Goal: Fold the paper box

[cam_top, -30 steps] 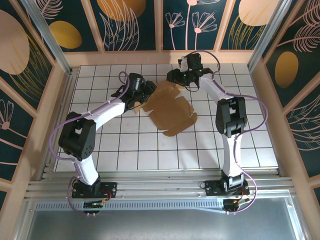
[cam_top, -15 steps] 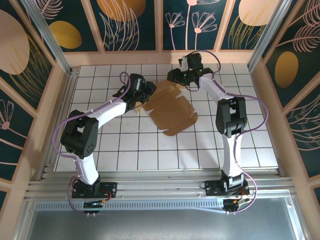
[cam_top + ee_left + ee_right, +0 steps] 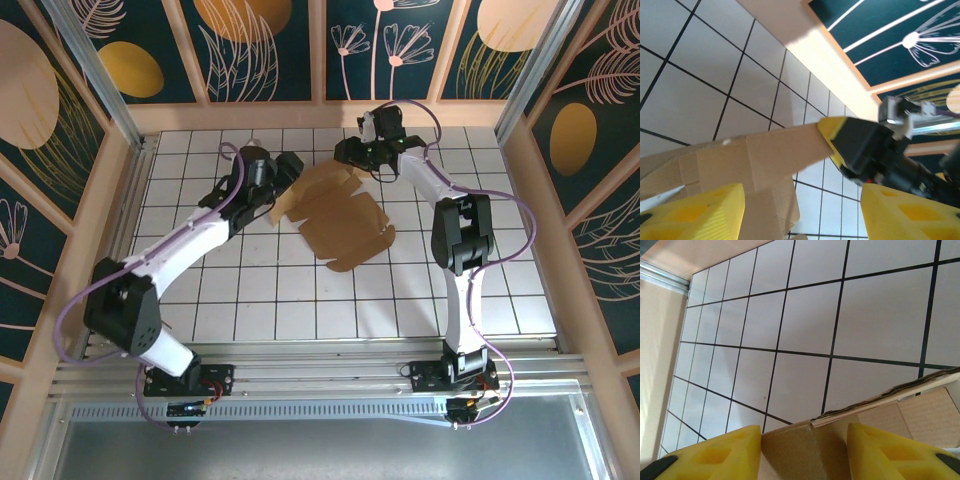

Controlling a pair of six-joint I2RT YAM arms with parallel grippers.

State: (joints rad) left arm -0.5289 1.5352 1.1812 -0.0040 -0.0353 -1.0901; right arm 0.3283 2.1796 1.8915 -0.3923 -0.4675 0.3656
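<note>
Barely started: brown kraft cardboard paper box (image 3: 345, 215) mostly flat; left gripper (image 3: 292, 168) spread, right gripper (image 3: 343, 153) apparently pinching far flap.

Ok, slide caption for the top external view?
Left claw and right claw at the far side of an unfolded brown kraft cardboard box on white tiles.

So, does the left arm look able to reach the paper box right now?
Probably yes: the left claw is open, and a flap of the paper box lies beyond its fingertips.
</note>
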